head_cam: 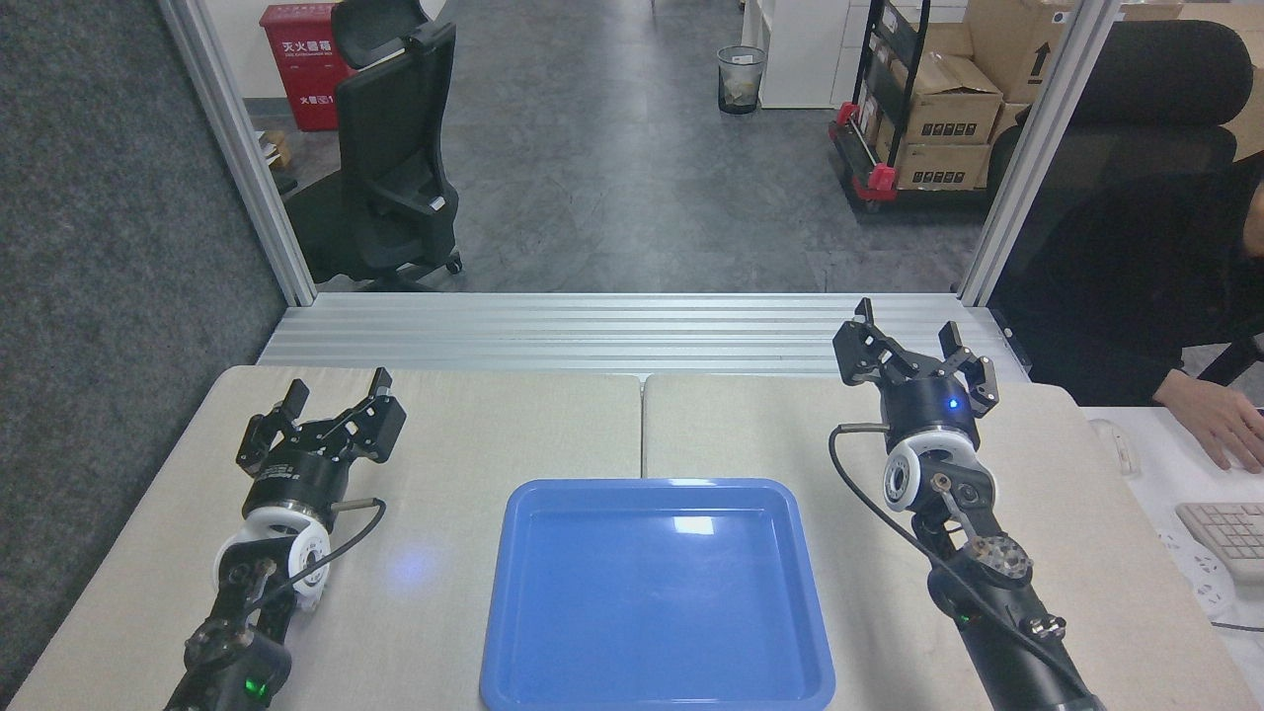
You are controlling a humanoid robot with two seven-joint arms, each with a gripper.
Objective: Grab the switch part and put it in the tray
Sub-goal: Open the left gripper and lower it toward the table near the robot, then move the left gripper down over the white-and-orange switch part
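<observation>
The blue tray (523,632) lies on the table at the front centre, with nothing in it. No switch part shows anywhere in the head view. My left gripper (334,393) hangs open over the left half of the table, well left of the tray, with nothing between its fingers. Over the table's far right stands my right gripper (908,331), also open and holding nothing, beyond the tray's right corner.
The beige table (642,425) is split by a centre seam, with a ribbed aluminium ledge (632,331) behind it. Two slanted aluminium posts frame the view. At the right, a person's hand (1210,420) rests on a white desk by a keyboard (1229,538).
</observation>
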